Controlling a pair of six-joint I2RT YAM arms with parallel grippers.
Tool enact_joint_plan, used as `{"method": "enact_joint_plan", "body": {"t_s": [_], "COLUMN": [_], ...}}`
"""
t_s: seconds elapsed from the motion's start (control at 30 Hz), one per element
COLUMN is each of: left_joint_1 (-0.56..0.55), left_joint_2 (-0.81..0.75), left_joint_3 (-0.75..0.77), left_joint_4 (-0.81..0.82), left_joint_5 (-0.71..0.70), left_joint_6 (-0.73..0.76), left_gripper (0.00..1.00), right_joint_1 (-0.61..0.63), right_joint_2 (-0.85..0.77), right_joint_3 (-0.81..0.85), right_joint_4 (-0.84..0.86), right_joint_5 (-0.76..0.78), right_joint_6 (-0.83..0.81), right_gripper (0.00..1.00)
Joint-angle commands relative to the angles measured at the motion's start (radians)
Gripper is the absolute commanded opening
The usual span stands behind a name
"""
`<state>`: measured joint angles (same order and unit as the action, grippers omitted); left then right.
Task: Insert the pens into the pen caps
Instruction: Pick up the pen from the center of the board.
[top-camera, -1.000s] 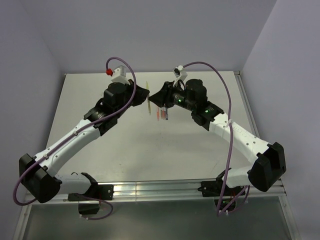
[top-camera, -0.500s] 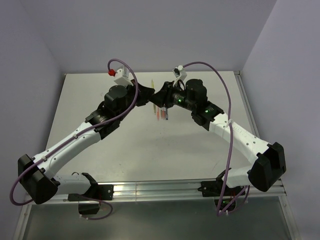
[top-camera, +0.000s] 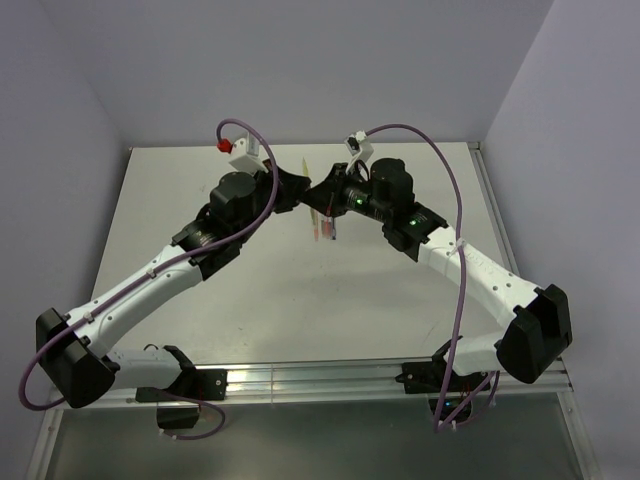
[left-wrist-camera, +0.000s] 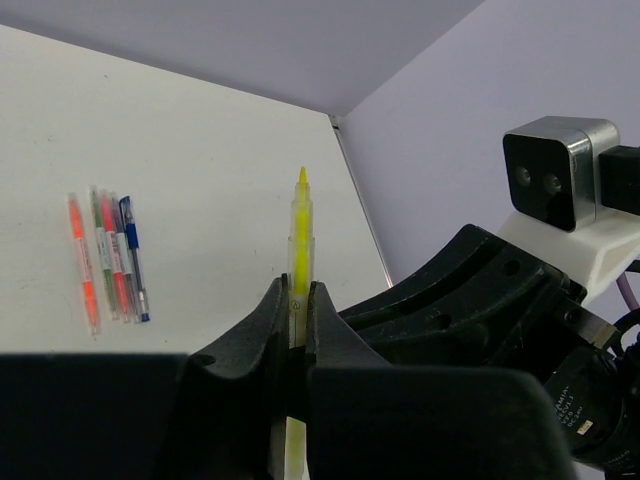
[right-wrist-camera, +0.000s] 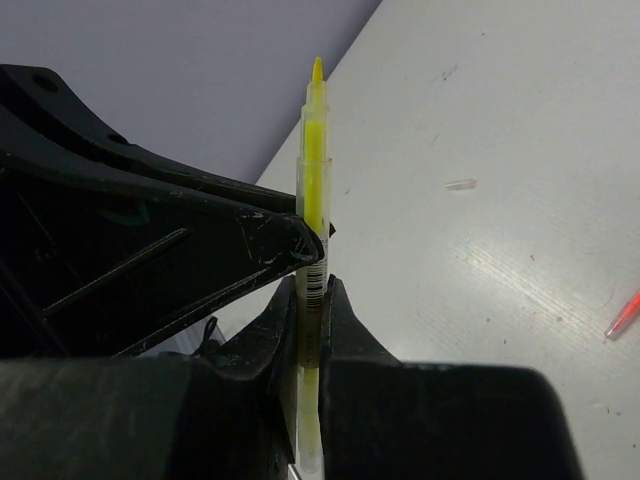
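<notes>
A yellow pen (left-wrist-camera: 299, 235) stands upright between both grippers, its pointed tip bare at the top. My left gripper (left-wrist-camera: 292, 292) is shut on its barrel. My right gripper (right-wrist-camera: 312, 288) is shut on the same yellow pen (right-wrist-camera: 314, 150), lower down by the barcode label. In the top view the two grippers meet at the far middle of the table, left gripper (top-camera: 297, 190) against right gripper (top-camera: 319, 190). Several other pens lie side by side on the table, among them an orange one (left-wrist-camera: 83, 265), a red one (left-wrist-camera: 113, 265) and a blue one (left-wrist-camera: 134, 255). A tiny clear tube (right-wrist-camera: 460, 184) lies loose on the table; I cannot tell whether it is a pen cap.
The white table (top-camera: 250, 290) is walled by grey panels at the back and sides. The row of loose pens (top-camera: 323, 226) lies just below the joined grippers. A red-orange tip (right-wrist-camera: 622, 317) pokes in at the right edge of the right wrist view.
The left arm carried the yellow pen rightward to the right gripper. The right gripper, open before, has shut on the pen.
</notes>
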<state>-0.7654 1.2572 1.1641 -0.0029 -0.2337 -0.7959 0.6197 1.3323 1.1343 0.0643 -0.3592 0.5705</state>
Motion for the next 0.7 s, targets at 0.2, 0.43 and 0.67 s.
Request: {"method": "enact_joint_plan", "body": {"t_s": [0.2,0.43,0.67], "left_joint_1": [-0.008,-0.002,0.073], "left_joint_2": [-0.035,-0.106,-0.136], "left_joint_3": [0.026,0.111,0.170], "left_joint_4": [-0.029,-0.150,-0.362], "left_joint_5": [-0.062,-0.182,-0.283], "left_joint_6": [0.049,0.138,0.184], "left_gripper": [0.11,0.36,0.40], "right_joint_1": [0.005,0.005,0.005], "right_joint_2": [-0.001,-0.004,-0.034], "right_joint_3": [0.065,0.068,0.059], "right_joint_4": [-0.004,-0.011,-0.047], "right_joint_5": [0.022,0.011,0.042], "right_joint_6": [-0.029,-0.035,-0.047], "right_gripper": [0.00,0.00,0.00]}}
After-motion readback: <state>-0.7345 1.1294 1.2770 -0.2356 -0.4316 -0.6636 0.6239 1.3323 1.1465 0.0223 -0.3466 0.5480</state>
